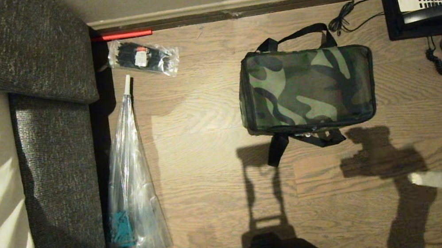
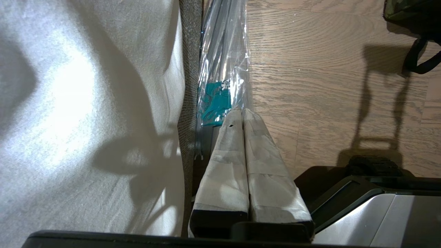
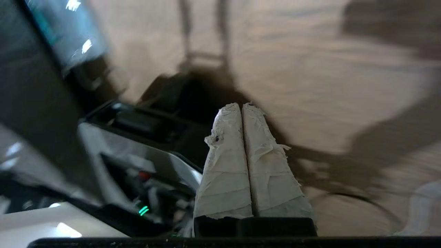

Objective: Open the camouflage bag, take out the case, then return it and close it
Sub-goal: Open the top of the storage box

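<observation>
Right gripper point(image 1: 414, 178), fingers pressed together and holding nothing, juts in low on the right, well short of the bag point(image 1: 307, 88), which lies zipped on the floor with the case presumably inside; left gripper point(image 2: 242, 112) is parked, also closed.

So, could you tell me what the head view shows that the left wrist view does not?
Only the head view shows the whole closed camouflage bag, the desk telephone, the packet of cable ties and the right gripper. Only the left wrist view shows the left gripper, shut. Both show the wooden floor and the clear plastic umbrella.
</observation>
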Tool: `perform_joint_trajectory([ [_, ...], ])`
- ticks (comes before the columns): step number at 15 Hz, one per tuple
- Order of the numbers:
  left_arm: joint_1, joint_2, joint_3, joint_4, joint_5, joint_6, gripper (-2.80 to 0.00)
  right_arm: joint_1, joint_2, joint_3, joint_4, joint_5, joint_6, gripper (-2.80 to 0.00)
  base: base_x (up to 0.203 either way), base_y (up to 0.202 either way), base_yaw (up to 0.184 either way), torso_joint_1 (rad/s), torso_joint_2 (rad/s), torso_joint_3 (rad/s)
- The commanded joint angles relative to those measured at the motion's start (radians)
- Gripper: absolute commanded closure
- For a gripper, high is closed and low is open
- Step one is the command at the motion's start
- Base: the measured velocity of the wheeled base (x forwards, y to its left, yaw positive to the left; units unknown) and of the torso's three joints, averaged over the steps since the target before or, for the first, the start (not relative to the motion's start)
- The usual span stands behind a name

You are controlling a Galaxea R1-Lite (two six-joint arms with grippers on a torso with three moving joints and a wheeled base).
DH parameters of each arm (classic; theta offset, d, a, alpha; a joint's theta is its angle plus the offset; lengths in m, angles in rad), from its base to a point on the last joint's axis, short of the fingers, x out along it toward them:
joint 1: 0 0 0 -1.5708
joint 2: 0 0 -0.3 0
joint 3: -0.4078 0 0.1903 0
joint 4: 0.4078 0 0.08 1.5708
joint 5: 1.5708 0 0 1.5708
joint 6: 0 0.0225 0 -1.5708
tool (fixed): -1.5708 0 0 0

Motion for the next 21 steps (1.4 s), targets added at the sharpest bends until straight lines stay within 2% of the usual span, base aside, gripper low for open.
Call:
perform_joint_trajectory([
  [1, 0.000, 0.000, 0.002, 0.000, 0.000, 0.000, 0.00, 0.027, 0.328, 0.021, -0.248, 0.058, 0.022, 0.00, 0.000, 0.000, 0.000, 0.000, 0.00, 0.000],
  [2, 0.000, 0.000, 0.002, 0.000, 0.000, 0.000, 0.00, 0.043, 0.395, 0.023, -0.369, 0.081, 0.052, 0.00, 0.000, 0.000, 0.000, 0.000, 0.00, 0.000],
  [3, 0.000, 0.000, 0.001, 0.000, 0.000, 0.000, 0.00, 0.065, 0.445, 0.020, -0.449, 0.092, 0.096, -2.80, 0.000, 0.000, 0.000, 0.000, 0.00, 0.000],
  [4, 0.000, 0.000, 0.002, 0.000, 0.000, 0.000, 0.00, 0.113, 0.483, 0.009, -0.504, 0.083, 0.135, -2.80, 0.000, 0.000, 0.000, 0.000, 0.00, 0.000],
  [6, 0.000, 0.000, 0.002, 0.000, 0.000, 0.000, 0.00, 0.176, 0.544, -0.032, -0.605, 0.017, 0.158, -2.80, 0.000, 0.000, 0.000, 0.000, 0.00, 0.000],
  [8, 0.000, 0.000, 0.002, 0.000, 0.000, 0.000, 0.00, 0.204, 0.590, -0.046, -0.685, -0.046, 0.167, -2.80, 0.000, 0.000, 0.000, 0.000, 0.00, 0.000],
  [11, 0.000, 0.000, 0.002, 0.000, 0.000, 0.000, 0.00, 0.207, 0.621, -0.046, -0.806, -0.049, 0.161, -2.80, 0.000, 0.000, 0.000, 0.000, 0.00, 0.000],
  [13, 0.000, 0.000, 0.002, 0.000, 0.000, 0.000, 0.00, 0.207, 0.651, -0.037, -0.874, -0.050, 0.122, -2.80, 0.000, 0.000, 0.000, 0.000, 0.00, 0.000],
  [15, 0.000, 0.000, 0.002, 0.000, 0.000, 0.000, 0.00, 0.206, 0.666, -0.035, -0.887, -0.054, 0.004, -2.80, 0.000, 0.000, 0.000, 0.000, 0.00, 0.000],
  [17, 0.000, 0.000, 0.001, 0.000, 0.000, 0.000, 0.00, 0.207, 0.706, -0.039, -0.902, -0.113, -0.064, -2.80, 0.000, 0.000, 0.000, 0.000, 0.00, 0.000],
  [21, 0.000, 0.000, 0.002, 0.000, 0.000, 0.000, 0.00, 0.207, 0.779, -0.084, -1.010, -0.144, -0.075, -2.80, 0.000, 0.000, 0.000, 0.000, 0.00, 0.000],
])
